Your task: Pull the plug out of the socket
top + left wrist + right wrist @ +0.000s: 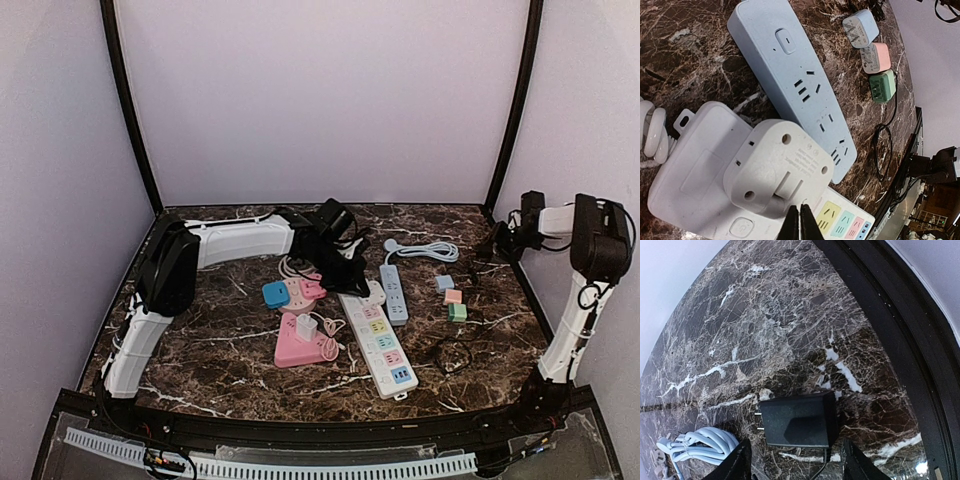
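A black plug [797, 420] lies on its side on the marble table [765, 315] at the back right, its two prongs bare and pointing left. My right gripper [797, 462] is open just above it, one finger on each side, touching nothing. A white plug [775, 165] rests underside up on the end of the white socket strip [695, 180], its prongs folded flat. My left gripper [800, 222] is shut just beside that plug, with nothing between its fingertips. In the top view the left gripper [345, 255] is over the strips and the right gripper [505, 240] is near the back right corner.
A blue socket strip [790, 75] lies beside the white one. Blue [862, 27], pink [875, 57] and green [883, 86] cube plugs sit in a row to its right. A pink triangular socket [300, 345] holds a white plug [306, 327]. A coiled pale cable [700, 442] lies left of the black plug.
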Controlling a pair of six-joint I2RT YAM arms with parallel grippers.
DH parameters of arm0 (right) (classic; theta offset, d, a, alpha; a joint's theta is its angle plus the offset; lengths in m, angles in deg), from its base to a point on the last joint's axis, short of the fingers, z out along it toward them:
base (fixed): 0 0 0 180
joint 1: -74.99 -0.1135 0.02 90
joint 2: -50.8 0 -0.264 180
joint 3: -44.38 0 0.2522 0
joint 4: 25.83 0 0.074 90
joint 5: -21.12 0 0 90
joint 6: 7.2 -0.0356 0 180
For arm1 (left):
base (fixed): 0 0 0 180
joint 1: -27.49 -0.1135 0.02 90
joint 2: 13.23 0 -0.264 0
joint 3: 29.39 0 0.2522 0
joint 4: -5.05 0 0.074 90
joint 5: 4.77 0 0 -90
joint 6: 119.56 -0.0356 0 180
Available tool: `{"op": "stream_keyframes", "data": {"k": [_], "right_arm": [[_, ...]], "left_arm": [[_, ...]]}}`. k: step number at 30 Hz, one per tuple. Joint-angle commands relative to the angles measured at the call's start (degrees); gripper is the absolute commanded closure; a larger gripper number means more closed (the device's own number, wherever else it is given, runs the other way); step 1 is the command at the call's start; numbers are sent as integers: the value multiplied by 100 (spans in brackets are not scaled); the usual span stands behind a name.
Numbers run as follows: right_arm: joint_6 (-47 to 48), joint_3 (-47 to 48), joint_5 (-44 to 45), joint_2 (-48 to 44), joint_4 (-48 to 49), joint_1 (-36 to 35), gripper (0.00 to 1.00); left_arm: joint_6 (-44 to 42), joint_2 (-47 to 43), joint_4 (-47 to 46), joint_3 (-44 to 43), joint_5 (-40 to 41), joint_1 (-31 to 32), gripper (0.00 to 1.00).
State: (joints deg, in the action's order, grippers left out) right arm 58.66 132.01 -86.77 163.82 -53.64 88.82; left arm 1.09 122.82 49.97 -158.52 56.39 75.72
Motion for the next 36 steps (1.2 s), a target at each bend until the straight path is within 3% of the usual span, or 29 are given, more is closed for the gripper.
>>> {"op": "stream_keyframes", "data": {"k": [1, 8, 20, 26, 36], "right_arm": [[152, -265, 228, -461, -129, -24, 42], [287, -894, 453, -1202, -176, -491, 40], [148, -1593, 338, -2259, -219, -2720, 38], [-39, -1374, 164, -2015, -116, -3707, 38], [-135, -752, 1, -1007, 5, -4546, 40]], "left_arm": [[-83, -35, 245, -230, 93, 20, 97], [-103, -90, 252, -404, 110, -8, 96], [-52, -618, -97, 432, 276, -264, 97], [-39, -771, -213, 827, 312, -313, 97], [-7, -828, -348, 1102, 309, -331, 97]]}}
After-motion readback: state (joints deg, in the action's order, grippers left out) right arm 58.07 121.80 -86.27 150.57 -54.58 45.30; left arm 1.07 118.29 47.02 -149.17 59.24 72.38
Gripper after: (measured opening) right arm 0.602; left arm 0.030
